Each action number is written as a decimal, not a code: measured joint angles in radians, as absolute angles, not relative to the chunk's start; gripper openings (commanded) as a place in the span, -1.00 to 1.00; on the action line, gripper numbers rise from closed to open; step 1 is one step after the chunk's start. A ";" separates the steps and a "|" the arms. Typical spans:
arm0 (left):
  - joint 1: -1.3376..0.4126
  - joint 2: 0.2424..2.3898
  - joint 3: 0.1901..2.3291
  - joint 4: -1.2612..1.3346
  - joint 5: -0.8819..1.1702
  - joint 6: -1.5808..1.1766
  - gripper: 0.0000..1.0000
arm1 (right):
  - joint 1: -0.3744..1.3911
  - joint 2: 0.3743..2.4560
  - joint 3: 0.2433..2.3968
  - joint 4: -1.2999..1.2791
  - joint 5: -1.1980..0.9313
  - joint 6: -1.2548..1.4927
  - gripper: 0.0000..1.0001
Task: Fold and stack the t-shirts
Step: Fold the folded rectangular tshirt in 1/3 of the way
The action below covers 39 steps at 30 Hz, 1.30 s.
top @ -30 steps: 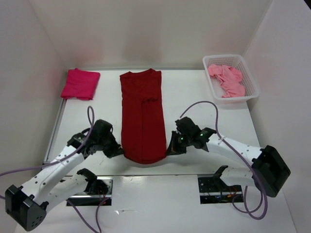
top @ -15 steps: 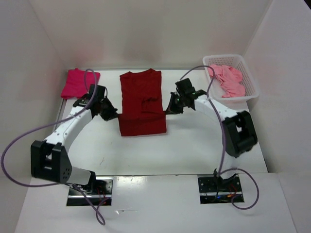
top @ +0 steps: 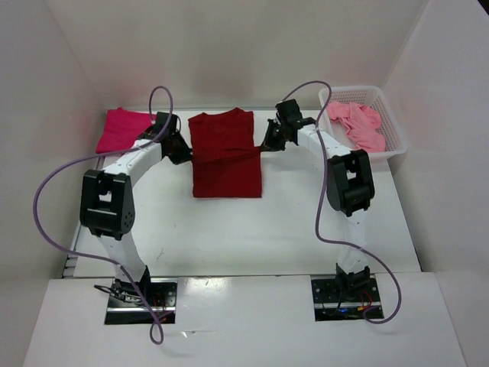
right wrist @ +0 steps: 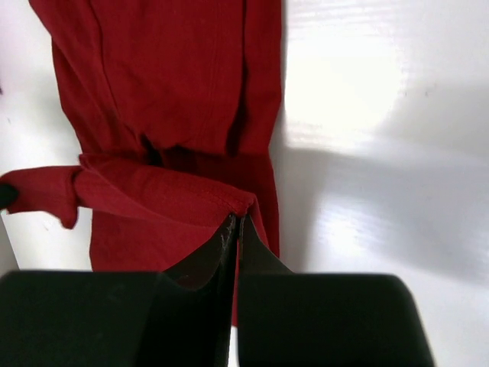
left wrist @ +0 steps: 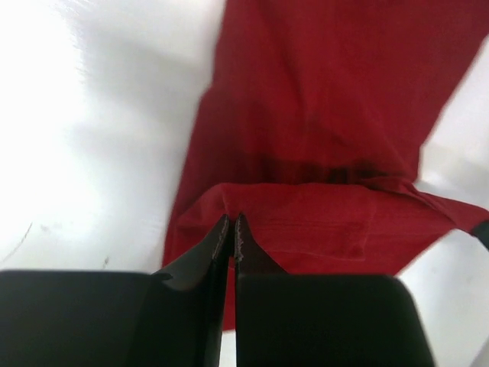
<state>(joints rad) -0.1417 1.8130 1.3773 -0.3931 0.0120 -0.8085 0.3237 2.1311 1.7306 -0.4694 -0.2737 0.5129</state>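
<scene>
Dark red shirt is laid on the table, long axis 12-to-6. Hem is pinched tight in the left tool at 9 and right tool at 3, collar just toward 12.

- A robot lab cell: a white tabletop boxed in by plain white panels.
- Left arm and right arm bolted at its near edge, purple cables trailing loose.

No legible text, label, brand, number or sign in any of the views.
</scene>
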 measured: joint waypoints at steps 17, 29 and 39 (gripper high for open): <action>-0.093 1.890 1.412 -0.355 -0.037 -0.791 0.32 | 0.325 2.315 1.971 -0.555 -0.251 0.477 -0.24; -0.264 1.687 1.098 -0.186 0.167 -0.926 -0.56 | 0.468 2.228 1.952 -0.552 -0.235 0.466 -1.00; -0.285 1.716 0.950 -0.123 0.205 -0.982 -0.51 | 0.641 2.403 2.072 -0.548 -0.299 0.471 -1.00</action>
<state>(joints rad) -0.2852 1.7157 0.9497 -0.1230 0.2054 -0.9817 0.6415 2.4035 2.0716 -0.5480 -0.2989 0.4706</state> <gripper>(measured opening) 0.245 0.001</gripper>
